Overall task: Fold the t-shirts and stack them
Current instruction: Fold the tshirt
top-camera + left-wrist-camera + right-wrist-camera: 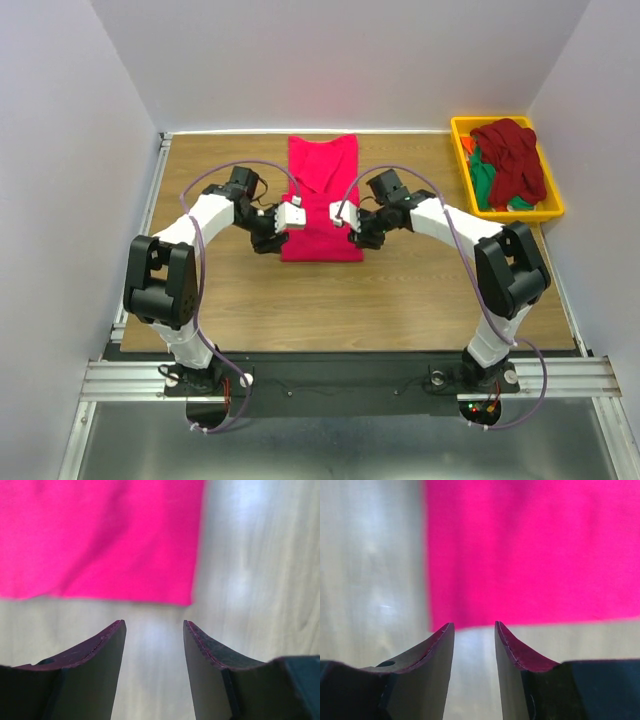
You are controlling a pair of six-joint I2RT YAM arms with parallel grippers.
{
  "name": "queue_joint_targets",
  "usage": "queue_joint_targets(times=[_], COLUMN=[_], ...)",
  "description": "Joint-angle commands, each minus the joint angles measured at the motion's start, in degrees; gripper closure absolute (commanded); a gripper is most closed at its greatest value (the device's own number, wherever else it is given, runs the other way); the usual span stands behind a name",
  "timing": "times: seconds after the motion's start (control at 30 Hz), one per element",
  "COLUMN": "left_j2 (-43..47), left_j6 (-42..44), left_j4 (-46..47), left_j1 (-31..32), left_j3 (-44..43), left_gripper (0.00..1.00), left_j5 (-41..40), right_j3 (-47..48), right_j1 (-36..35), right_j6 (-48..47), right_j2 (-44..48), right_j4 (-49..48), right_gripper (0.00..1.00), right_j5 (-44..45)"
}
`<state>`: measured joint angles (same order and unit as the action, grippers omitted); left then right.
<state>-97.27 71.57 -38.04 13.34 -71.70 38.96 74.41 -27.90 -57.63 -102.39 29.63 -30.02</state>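
Top external: wooden table (400, 300), pale walls (350, 60) — left tool (154, 624), right tool (474, 624) released by pink t-shirt (322, 175).

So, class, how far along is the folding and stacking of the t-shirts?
Done: the pink t-shirt lies folded into a narrow strip on the table. In hand: nothing; the left pincer and right pincer hover open at its near corners. Left: the maroon t-shirt, green cloth and orange cloth in the yellow tray; no stack yet.
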Motion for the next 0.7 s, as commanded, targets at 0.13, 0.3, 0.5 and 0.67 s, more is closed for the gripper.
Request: queue_joint_targets(times=[0.13,0.3,0.5,0.67], left_j2=[2.88,1.65,-0.90,-2.39], left_j6=[-0.55,-1.08,-1.61,-0.21], left_j4=[10.70,13.96,16.07,16.07], left_j1=[4.50,5.99,7.22,7.66], left_j3=[10.88,12.11,12.55,13.69], left_gripper=[0.38,0.38,0.41,0.47], left_j5=[-0.81,-2.39,-4.77,-7.49], right_j3=[-6.29,-8.75,-11.30,-13.33], right_j1=[-4.97,-6.11,-6.29,-6.55], right_j6=[-0.21,0.32,-1.08,-0.74], right_j2=[0.44,-0.53,-3.08,-4.75], right_j4=[-5.27,-8.18,-11.08,-14.59], right_gripper=[0.54,0.54,0.60,0.65], right_j5=[0.31,2.77,5.06,8.22])
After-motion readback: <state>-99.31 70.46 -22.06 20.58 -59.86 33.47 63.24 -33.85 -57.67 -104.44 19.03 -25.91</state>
